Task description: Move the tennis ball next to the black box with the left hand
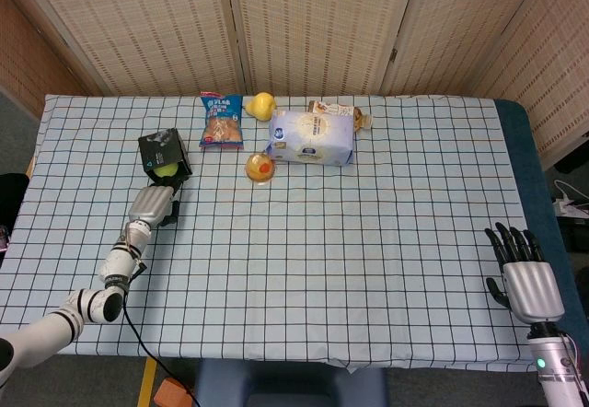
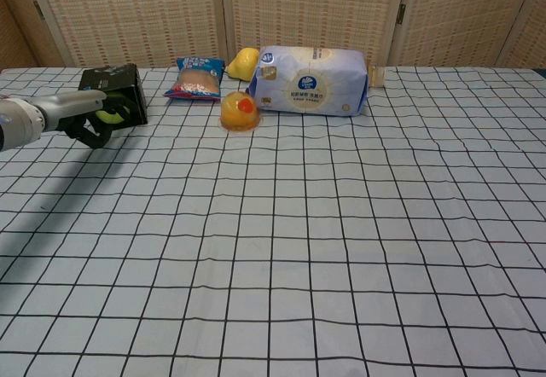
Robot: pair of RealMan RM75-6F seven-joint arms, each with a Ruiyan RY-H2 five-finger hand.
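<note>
The yellow-green tennis ball (image 1: pixel 167 171) lies inside the black box (image 1: pixel 162 150), at its open near side. In the chest view the tennis ball (image 2: pixel 108 114) shows inside the open front of the black box (image 2: pixel 113 89). My left hand (image 1: pixel 152 206) is just short of the ball, holding nothing, its fingers loosely bent downward. The chest view shows the left hand (image 2: pixel 81 118) at the far left, beside the ball. My right hand (image 1: pixel 523 273) hovers over the table's near right corner with fingers spread and nothing in it.
To the right of the box stand a blue snack bag (image 1: pixel 222 122), a yellow fruit (image 1: pixel 262 105), a white and blue tissue pack (image 1: pixel 312 137) and an orange jelly cup (image 1: pixel 259 167). A folding screen closes off the back.
</note>
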